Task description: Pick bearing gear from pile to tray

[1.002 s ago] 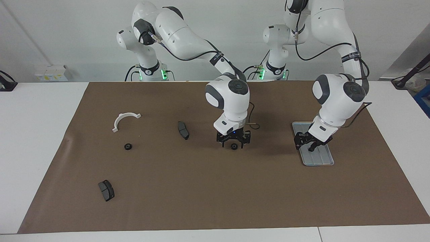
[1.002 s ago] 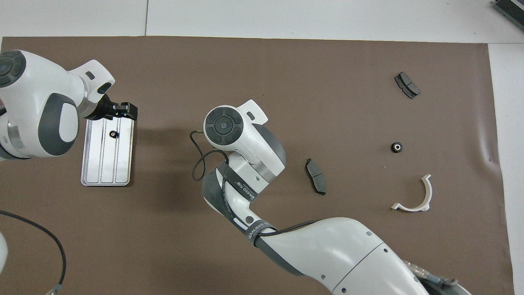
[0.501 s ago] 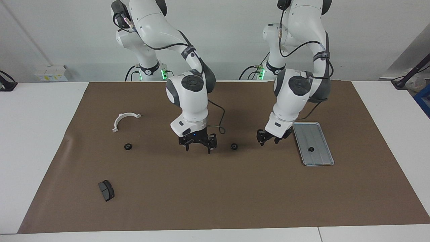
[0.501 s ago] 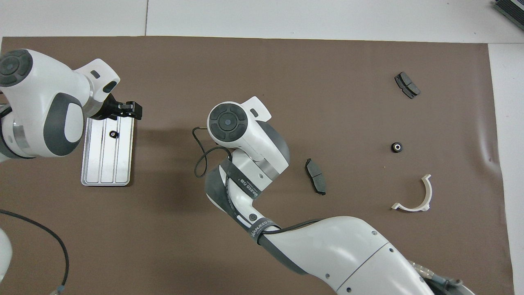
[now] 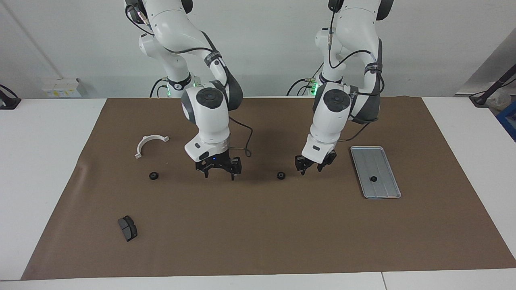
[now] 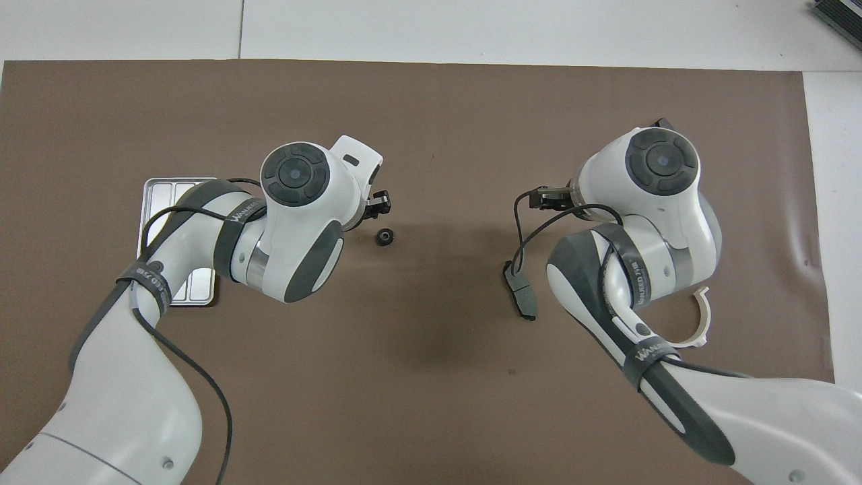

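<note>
A small black bearing gear (image 5: 281, 175) (image 6: 384, 236) lies on the brown mat mid-table. My left gripper (image 5: 310, 167) (image 6: 377, 205) hangs low and open beside it, over the mat between it and the tray, holding nothing. The silver tray (image 5: 383, 161) (image 6: 161, 195) sits toward the left arm's end with one gear (image 5: 373, 179) in it. A second loose gear (image 5: 153, 175) lies toward the right arm's end. My right gripper (image 5: 219, 174) (image 6: 547, 199) hovers open and empty over the mat, close to a dark pad (image 6: 522, 296).
A white half-ring bracket (image 5: 150, 144) (image 6: 700, 323) lies toward the right arm's end, nearer the robots than the loose gear. Another dark pad (image 5: 127, 227) rests near the mat's corner farthest from the robots. White table borders the mat.
My left gripper has left the tray's edge and come down beside the mid-table gear. My right gripper has drawn away from that gear toward its own end.
</note>
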You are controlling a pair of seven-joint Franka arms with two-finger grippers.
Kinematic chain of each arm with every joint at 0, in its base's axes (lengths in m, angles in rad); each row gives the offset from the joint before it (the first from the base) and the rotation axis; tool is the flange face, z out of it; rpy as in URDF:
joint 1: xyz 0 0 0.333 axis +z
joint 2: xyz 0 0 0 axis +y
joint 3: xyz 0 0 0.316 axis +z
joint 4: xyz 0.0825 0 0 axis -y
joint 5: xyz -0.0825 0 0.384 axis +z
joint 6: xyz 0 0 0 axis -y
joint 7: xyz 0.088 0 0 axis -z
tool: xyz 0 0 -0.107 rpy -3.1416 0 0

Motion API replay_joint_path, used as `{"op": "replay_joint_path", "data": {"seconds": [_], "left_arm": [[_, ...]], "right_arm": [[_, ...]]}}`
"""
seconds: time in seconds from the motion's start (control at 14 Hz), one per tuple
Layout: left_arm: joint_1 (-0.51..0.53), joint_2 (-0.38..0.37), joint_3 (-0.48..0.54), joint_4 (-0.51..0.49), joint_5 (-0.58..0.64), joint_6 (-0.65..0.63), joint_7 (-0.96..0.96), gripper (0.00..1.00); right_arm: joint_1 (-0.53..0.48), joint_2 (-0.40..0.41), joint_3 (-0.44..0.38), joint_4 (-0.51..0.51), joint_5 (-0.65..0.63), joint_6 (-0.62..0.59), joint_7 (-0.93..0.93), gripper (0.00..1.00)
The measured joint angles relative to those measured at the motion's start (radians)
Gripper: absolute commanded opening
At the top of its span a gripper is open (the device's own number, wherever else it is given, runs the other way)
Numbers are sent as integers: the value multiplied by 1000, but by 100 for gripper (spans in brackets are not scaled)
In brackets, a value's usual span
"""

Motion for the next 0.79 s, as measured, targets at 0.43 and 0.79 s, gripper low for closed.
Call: {"op": "replay_joint_path", "data": {"seconds": [0.43,0.79], "left_arm": [[-38,57,2,-1,0,69,-55,65],[-45,57,0,-9,2,68,-55,61]], "right_arm": [[-148,-9,0,-83,2,47,-201,100],[-218,-2,0,-185,3,163,-276,100]]}}
